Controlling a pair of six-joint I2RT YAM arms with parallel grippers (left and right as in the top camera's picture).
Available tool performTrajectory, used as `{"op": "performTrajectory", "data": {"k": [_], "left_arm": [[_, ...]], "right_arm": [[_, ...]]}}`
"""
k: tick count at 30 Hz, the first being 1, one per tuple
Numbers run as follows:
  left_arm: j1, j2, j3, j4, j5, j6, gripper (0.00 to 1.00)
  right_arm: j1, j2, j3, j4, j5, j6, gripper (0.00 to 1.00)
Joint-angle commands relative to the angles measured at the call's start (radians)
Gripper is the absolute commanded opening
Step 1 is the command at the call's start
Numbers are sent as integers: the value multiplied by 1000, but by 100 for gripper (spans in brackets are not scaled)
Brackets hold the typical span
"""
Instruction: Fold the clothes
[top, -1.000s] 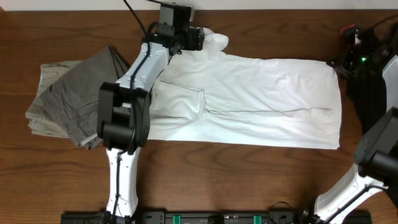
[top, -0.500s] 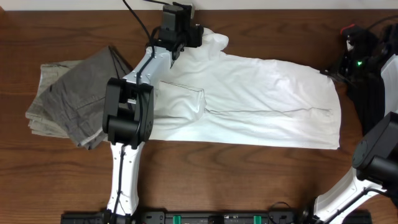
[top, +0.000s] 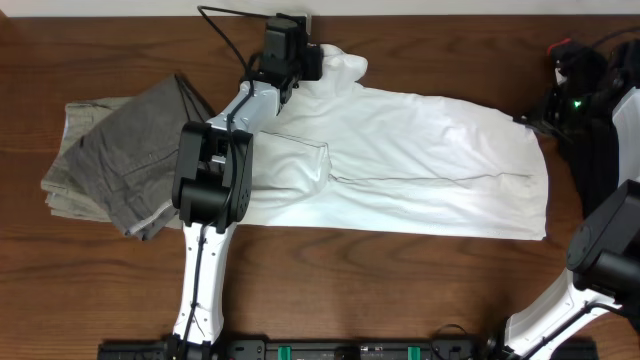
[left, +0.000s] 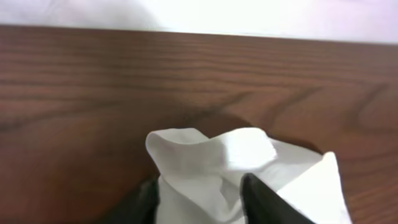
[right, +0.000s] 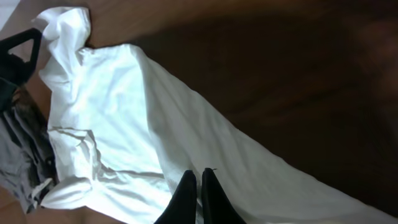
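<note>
- Nearest you, along the front edge of the table (top: 400, 290), both arm bases stand, the left one rising in white links towards the far side.
- You find the white T-shirt (top: 420, 160) laid flat across the middle of the table. It is folded lengthwise into a long band, running from beside the left arm to the right arm.
- One sleeve (top: 290, 160) is turned in and lies on top of the shirt's left part, its edges showing as a raised rectangle.
- The grey trousers (top: 110, 160) lie in a folded stack to the left of the shirt. The left arm crosses between the two, so you cannot tell whether the fabrics touch.
- At the shirt's right end, the right gripper (right: 199, 174) has its fingers pressed together, tips well above the table at the white cloth. Whether a fold is caught between them cannot be told.
- In the overhead view, the shirt's far right corner (top: 520, 118) is blunt and rounded at the right gripper.
- Farthest from you, at the back edge, the left gripper (left: 200, 186) sits over the shirt's bunched far-left corner (top: 345, 65).
- Its two dark fingers (left: 264, 202) stand partly apart, with a standing ruffle of white fabric between them and touching both. Whether they have bitten down on it cannot be told.
- Beyond that ruffle you see only bare wood grain up to the table's pale far edge.
</note>
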Motion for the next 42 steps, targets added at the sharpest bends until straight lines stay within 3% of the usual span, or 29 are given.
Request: {"op": "performTrajectory", "data": {"k": [1,4,14,22,31,42], "left_arm": [[2,6,15,-1,-10,-6,28],[2,5,15,-6,20,-5,6],[32,-95,54,-152,61,15,6],[34,-238,54,-368,61,64,6],[34,-455,54,-714,27,204,6],[34,-594,54,-1145,27,207,6]], "right_arm": [[14,-8,6,-8,-8,-22,1],[14,-8,6,-16,-8,-22,2],[14,-8,6,-14,-7,-40,1],[14,-8,6,-11,59,-40,1],[-23,-8,6,-13,162,-35,1],[-92,-8,7,-129,178,-64,2]]}}
